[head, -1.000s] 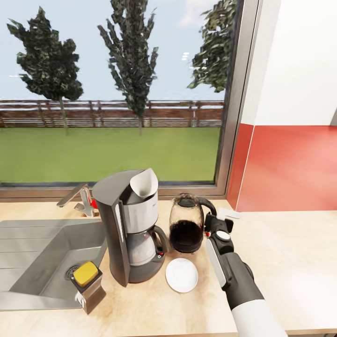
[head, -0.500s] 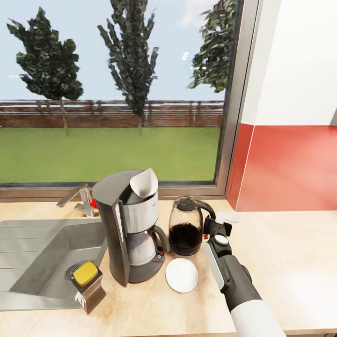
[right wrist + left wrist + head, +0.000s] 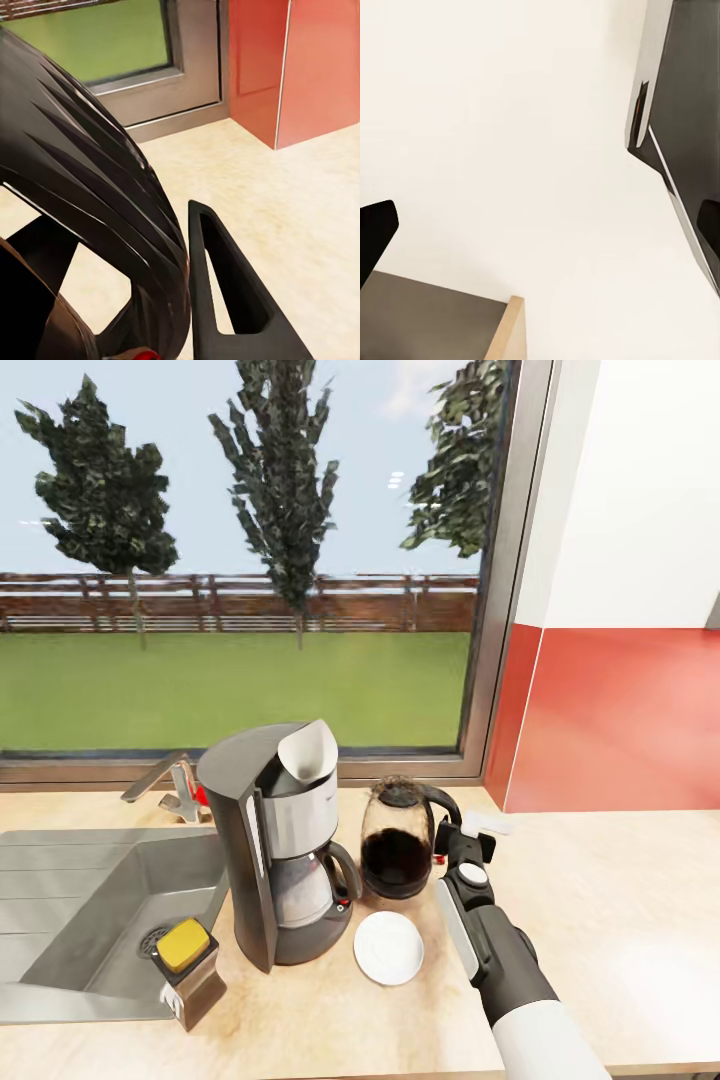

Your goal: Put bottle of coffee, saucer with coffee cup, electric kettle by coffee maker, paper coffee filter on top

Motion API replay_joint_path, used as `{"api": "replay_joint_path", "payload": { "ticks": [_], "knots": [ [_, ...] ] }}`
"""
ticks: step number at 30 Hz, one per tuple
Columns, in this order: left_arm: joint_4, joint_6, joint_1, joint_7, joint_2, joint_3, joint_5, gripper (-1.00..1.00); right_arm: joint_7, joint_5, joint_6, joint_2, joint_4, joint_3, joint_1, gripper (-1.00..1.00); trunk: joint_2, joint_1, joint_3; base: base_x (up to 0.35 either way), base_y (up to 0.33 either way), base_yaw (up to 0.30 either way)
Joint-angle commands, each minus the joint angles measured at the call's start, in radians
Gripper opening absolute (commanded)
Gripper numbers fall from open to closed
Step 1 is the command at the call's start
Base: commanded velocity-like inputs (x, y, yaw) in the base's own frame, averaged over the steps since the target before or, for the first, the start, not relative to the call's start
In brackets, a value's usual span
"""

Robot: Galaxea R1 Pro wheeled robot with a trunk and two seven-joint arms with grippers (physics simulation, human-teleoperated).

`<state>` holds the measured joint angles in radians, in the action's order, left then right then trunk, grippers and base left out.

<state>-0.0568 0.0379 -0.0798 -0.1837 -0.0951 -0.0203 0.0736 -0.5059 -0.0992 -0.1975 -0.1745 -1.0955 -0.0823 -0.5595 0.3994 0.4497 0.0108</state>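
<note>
Maker: coffee maker [image 3: 283, 850] stood on the countertop [image 3: 600, 900], just right of the sink [image 3: 90, 920]. Req. met.
Filter: white paper cone [image 3: 310, 752] seen seated in maker's top. Counted as done.
Kettle: glass kettle [image 3: 398, 840] set just right of maker, base apparently down on the wood, upright. Handle faces R arm.
R gripper: R gripper [image 3: 462, 847] held at kettle handle. In wrist view one dark finger [image 3: 232, 300] lies just beside the ribbed black handle [image 3: 90, 225]. Whether handle is clamped or let go can't be told; fingers look near it, grip not confirmed.
L gripper: fingertips [image 3: 375, 232] seen at frame edges in wrist view, wide apart, nothing btwn them — spread and empty. Pale wall and a dark panel [image 3: 690, 112] beyond.
Saucer: white saucer [image 3: 388, 948] lies flat in front of kettle, near maker's base. Bare, no cup on it.
Bottle: yellow-lidded jar [image 3: 187, 958] seen at sink's front edge, looks tilted, near maker's L side. Prob. counts as next to maker; judged borderline.
Progress: approx. 4 of 5 items placed, kettle release pending.
Left: cup onto saucer; poss. jar to be straightened.
</note>
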Motion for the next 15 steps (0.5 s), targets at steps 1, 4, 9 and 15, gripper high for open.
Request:
{"api": "replay_joint_path", "payload": {
  "ticks": [1, 4, 9, 15],
  "knots": [
    [-0.004, 0.005, -0.002, -0.002, 0.0, -0.003, 0.008, 1.0, -0.006, -0.005, -0.001, 0.0, -0.001, -0.002, 0.0, -1.0, 0.001, 0.0, 0.0, 0.019, 0.0, 0.0],
    [-0.004, 0.005, -0.002, -0.002, 0.0, -0.003, 0.008, 1.0, -0.007, -0.004, 0.0, 0.0, -0.001, -0.002, 0.0, -1.0, 0.001, 0.0, 0.0, 0.1, 0.045, 0.0],
    [-0.003, 0.005, -0.002, -0.002, 0.0, -0.003, 0.008, 1.0, -0.008, -0.004, 0.002, 0.0, 0.027, -0.002, 0.0, -1.0, 0.001, 0.0, 0.0, 0.033, 0.022, 0.0],
    [-0.003, 0.005, -0.002, -0.002, 0.001, -0.003, 0.008, 1.0, -0.008, -0.004, 0.003, 0.0, 0.055, -0.002, 0.0, -1.0, 0.001, 0.0, 0.0, 0.002, 0.001, 0.0]
  ]
}}
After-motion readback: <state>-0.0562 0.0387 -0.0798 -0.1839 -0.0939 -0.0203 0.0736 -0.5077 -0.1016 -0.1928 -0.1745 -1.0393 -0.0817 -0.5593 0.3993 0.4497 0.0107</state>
